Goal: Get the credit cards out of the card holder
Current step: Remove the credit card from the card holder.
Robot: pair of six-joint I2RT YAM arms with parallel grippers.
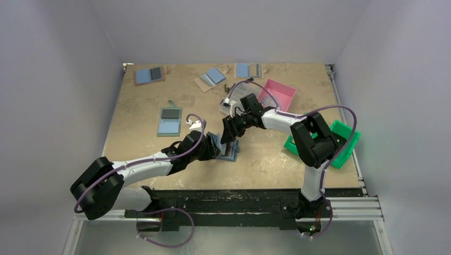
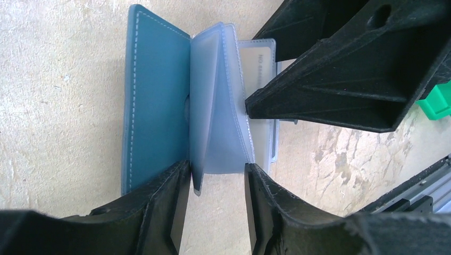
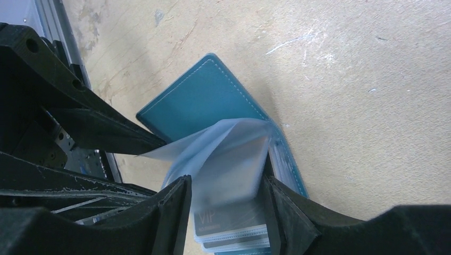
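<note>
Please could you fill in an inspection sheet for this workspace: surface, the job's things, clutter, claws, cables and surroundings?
Surface: tan table, scuffed and stained.
Job's things: holder lies open near the front edge; its clear sleeves stand fanned up; cards sit inside the sleeves.
Clutter: four other holders at the back and left; pink bin; green bin, partly under the right arm.
Claws: left claw open, sleeves between its fingers; right claw flanks sleeves and cards, grip unclear.
Cables: purple cables loop along both arms.
Surroundings: plain grey walls; metal rail in front.
</note>
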